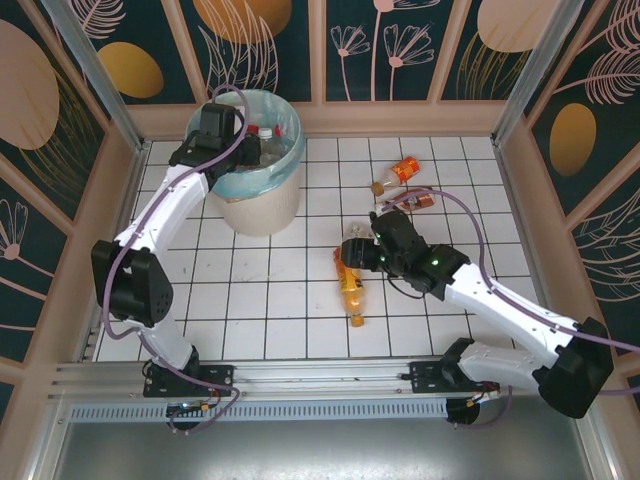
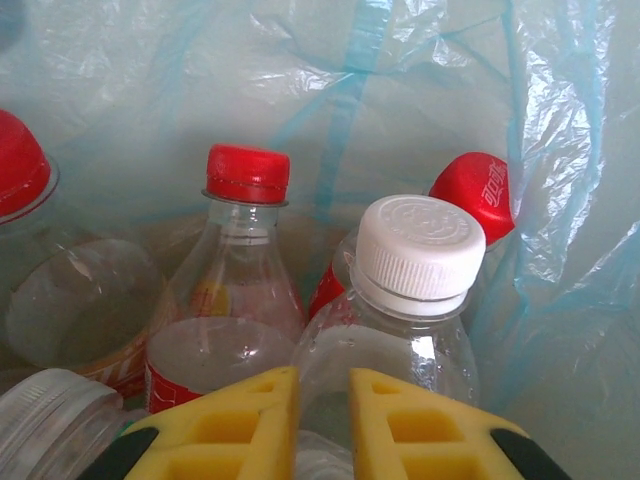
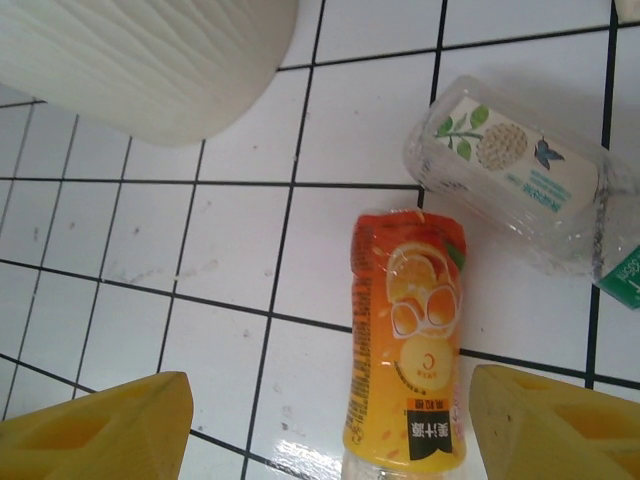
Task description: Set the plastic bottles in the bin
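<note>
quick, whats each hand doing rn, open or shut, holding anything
left hand: slightly open, empty, over the bin.
right hand: open, hovering over the orange bottle on the table, not gripping it.

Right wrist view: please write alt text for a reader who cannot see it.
An orange-labelled bottle lies on the white tiled table, framed by two yellow fingers spread wide apart at the bottom corners. A clear bottle with a white label lies up to its right, and the cream wall of the bin shows at upper left.
</note>
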